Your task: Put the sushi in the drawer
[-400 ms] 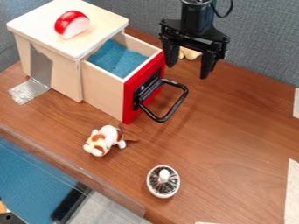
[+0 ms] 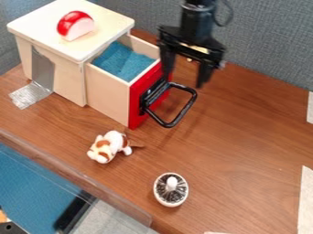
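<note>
The gripper [image 2: 184, 79] hangs open at the red front of the pulled-out drawer [image 2: 109, 90], just above its black handle, with nothing between its fingers. Up on the wooden cabinet's top lies a red and white piece, which looks like the sushi [image 2: 76, 25], to the left of the gripper and apart from it. Blue lining covers the inside of the drawer, and no object shows on it.
A brown and white plush toy [image 2: 109, 146] lies in front of the drawer. Nearer the front edge is a white, round mushroom-like object [image 2: 170, 189]. The black handle [image 2: 177, 119] sticks out to the right. Something pale yellow is partly hidden behind the gripper.
The gripper has moved left and slightly down, closer to the drawer front, and is still open. The sushi, the drawer and the other objects have stayed where they were.
</note>
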